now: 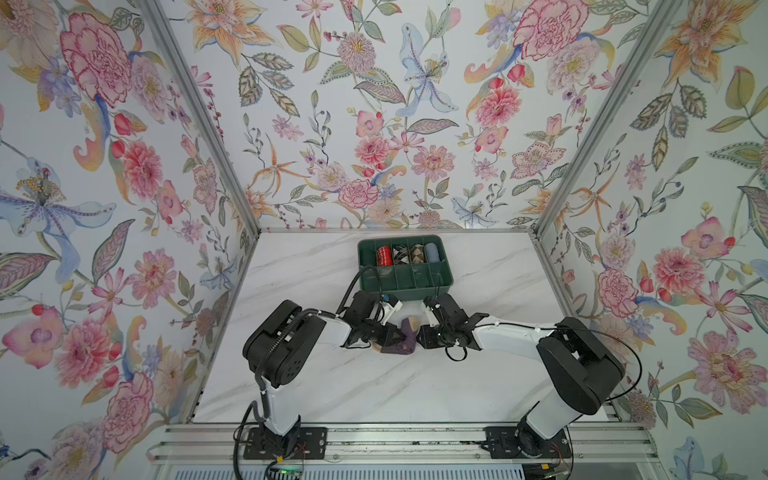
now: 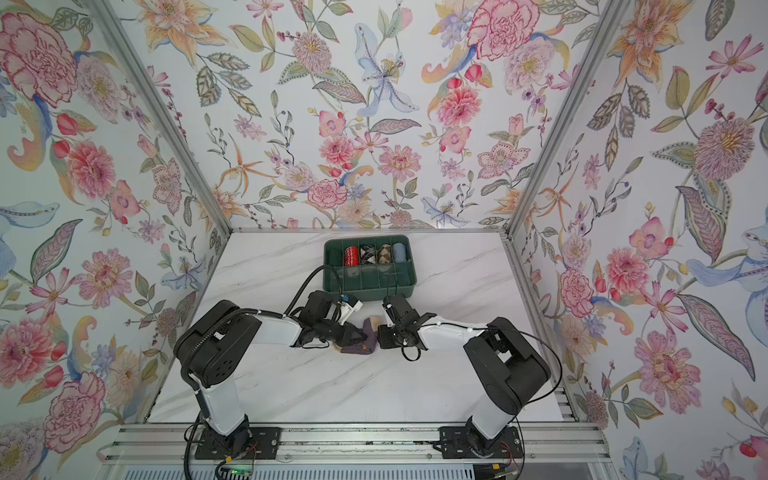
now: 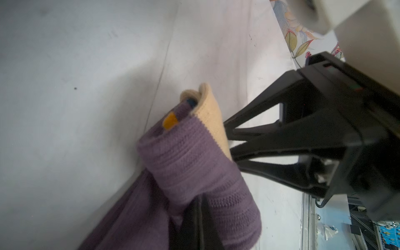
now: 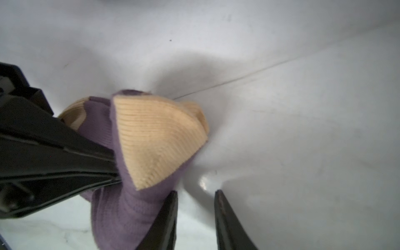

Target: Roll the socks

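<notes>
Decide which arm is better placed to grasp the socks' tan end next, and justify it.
Right, probably. The right gripper stands open and empty beside the tan end of the socks, while the left gripper is shut on their purple part.

matt ribbed knit cloth socks point(image 3: 190, 164), smooth marble-look tabletop point(image 1: 374, 386) with faint sheen, smooth plastic tray point(image 1: 405, 286), dull metal base rail point(image 1: 395, 440)

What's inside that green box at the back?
The green box holds four sock rolls in its back row: red patterned, black-white diamond, brown diamond, light blue. Front compartments look empty; the near wall hides parts.
</notes>
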`<state>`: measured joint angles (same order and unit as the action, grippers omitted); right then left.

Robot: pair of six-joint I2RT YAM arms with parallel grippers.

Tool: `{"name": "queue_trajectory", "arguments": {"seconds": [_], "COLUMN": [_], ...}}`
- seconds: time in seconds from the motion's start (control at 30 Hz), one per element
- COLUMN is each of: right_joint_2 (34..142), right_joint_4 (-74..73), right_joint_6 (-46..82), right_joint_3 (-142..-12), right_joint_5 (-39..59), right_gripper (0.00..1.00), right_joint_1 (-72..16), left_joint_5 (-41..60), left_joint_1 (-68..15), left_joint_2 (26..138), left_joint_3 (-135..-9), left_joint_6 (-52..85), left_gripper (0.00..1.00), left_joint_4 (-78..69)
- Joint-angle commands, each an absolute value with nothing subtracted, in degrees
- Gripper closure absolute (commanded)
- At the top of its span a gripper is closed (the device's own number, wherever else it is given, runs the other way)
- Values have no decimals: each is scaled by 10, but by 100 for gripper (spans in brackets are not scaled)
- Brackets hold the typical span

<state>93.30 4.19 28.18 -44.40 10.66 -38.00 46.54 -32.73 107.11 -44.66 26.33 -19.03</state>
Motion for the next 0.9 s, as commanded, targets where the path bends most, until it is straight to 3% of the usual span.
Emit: {"name": "queue_trajectory", "arguments": {"seconds": [0.0, 0.17, 0.33, 0.67, 0.87], "right_joint_2": [900, 889, 946, 1025, 1040], "right_joint_4": [-9, -162, -308, -467, -483], "right_joint_6": [325, 392, 462, 535, 541], "right_joint_3": [-391, -312, -281, -260, -263], "right_joint_5": [181, 322, 397, 425, 421], "right_gripper": [68, 69, 71, 71, 70], "right_joint_1": [-331, -276, -265, -272, -278], "left_joint_5": [392, 395, 396, 402, 408], "left_joint_1": [-328, -329, -332, -332, -338], "left_joint_2": [1097, 1099, 1105, 1114, 1123], "left_joint_3": [-433, -435, -441, -440, -449], "left_joint_6": [250, 250, 246, 242, 242], "left_gripper": [100, 100, 100, 100, 100], "left_joint_4": [-106, -105, -99, -94, -91]}}
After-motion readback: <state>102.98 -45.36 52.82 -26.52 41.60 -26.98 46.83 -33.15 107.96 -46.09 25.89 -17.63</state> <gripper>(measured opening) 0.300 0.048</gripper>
